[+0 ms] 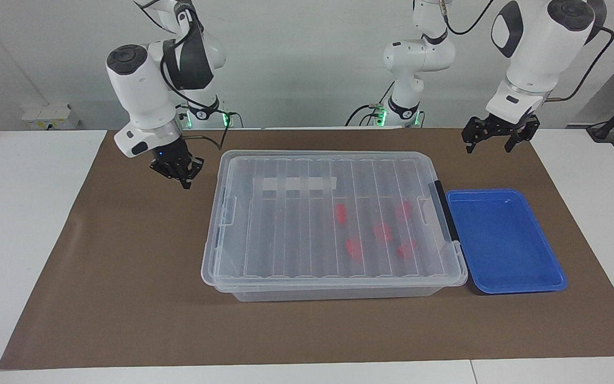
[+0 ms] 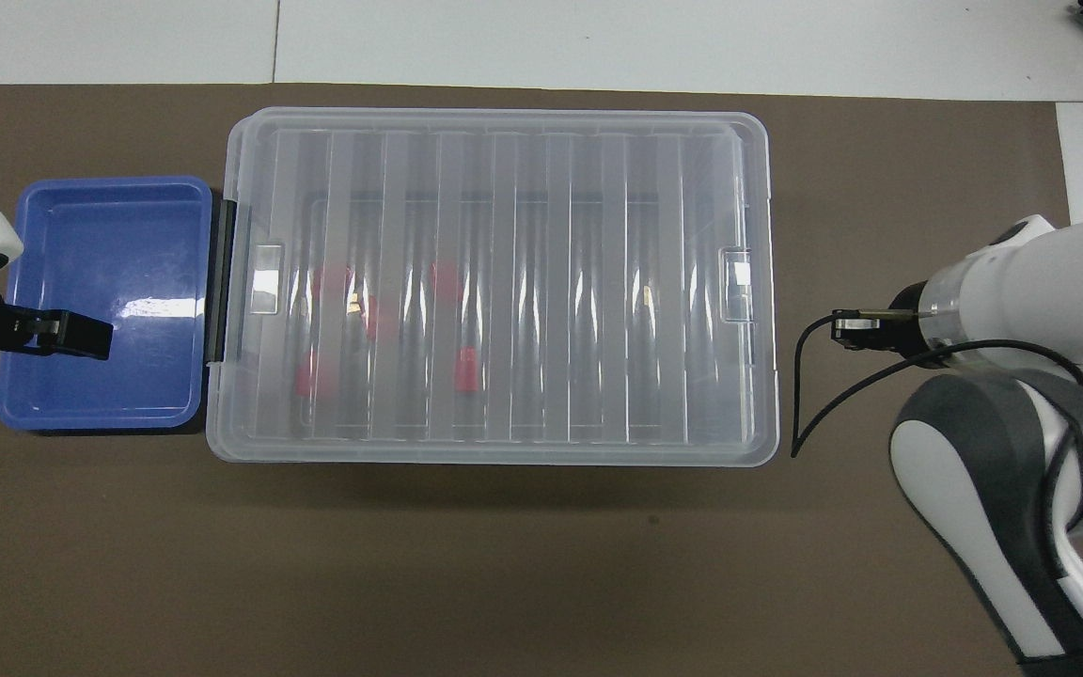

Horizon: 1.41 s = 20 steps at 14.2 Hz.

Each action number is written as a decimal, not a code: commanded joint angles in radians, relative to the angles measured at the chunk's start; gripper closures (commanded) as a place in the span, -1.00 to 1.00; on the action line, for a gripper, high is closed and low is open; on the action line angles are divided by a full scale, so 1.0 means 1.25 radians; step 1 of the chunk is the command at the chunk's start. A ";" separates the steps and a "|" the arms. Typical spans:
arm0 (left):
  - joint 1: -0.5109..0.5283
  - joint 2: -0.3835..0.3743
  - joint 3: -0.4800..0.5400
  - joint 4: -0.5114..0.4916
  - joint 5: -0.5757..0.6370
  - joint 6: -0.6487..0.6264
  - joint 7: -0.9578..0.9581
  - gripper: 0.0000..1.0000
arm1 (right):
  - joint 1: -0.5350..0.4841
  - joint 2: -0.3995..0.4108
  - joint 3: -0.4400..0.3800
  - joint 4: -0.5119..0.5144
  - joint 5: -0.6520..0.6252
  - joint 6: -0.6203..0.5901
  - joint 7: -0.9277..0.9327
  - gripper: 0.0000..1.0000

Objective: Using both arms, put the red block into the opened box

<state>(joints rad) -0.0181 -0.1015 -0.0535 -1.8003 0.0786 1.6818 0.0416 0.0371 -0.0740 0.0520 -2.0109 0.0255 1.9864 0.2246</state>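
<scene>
Clear box (image 1: 333, 224), ribbed lid on, mid-mat; five red blocks (image 1: 382, 232) inside. My left gripper (image 1: 495, 140): spread, empty, above the mat by the blue tray (image 1: 504, 242). My right gripper (image 1: 178, 172): fingertips together, empty, beside the box's end.

Bright even light; sharp focus; soft shadows; glare on lid (image 2: 494, 282)
</scene>
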 commanded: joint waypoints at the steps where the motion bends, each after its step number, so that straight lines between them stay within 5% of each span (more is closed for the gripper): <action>1: 0.006 -0.027 -0.001 -0.029 -0.005 0.020 0.005 -1.00 | -0.052 -0.012 0.006 0.000 -0.001 -0.012 0.004 -0.82; 2: 0.006 -0.028 -0.001 -0.029 -0.005 0.019 0.005 -1.00 | -0.059 -0.006 0.006 0.018 -0.003 -0.015 0.004 -0.96; 8: 0.006 -0.027 -0.001 -0.027 -0.005 0.018 0.006 -1.00 | -0.064 0.067 0.009 0.233 -0.047 -0.164 0.009 -0.98; 15: 0.006 -0.027 0.000 -0.027 -0.005 0.017 0.006 -1.00 | -0.063 0.089 0.008 0.363 -0.046 -0.294 0.004 -1.00; 20: 0.006 -0.027 0.000 -0.027 -0.005 0.017 0.006 -1.00 | -0.051 0.094 0.014 0.374 -0.052 -0.320 0.002 -1.00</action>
<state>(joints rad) -0.0181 -0.1039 -0.0535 -1.8003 0.0786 1.6849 0.0416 -0.0270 0.0173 0.0595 -1.5851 -0.0292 1.6248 0.2246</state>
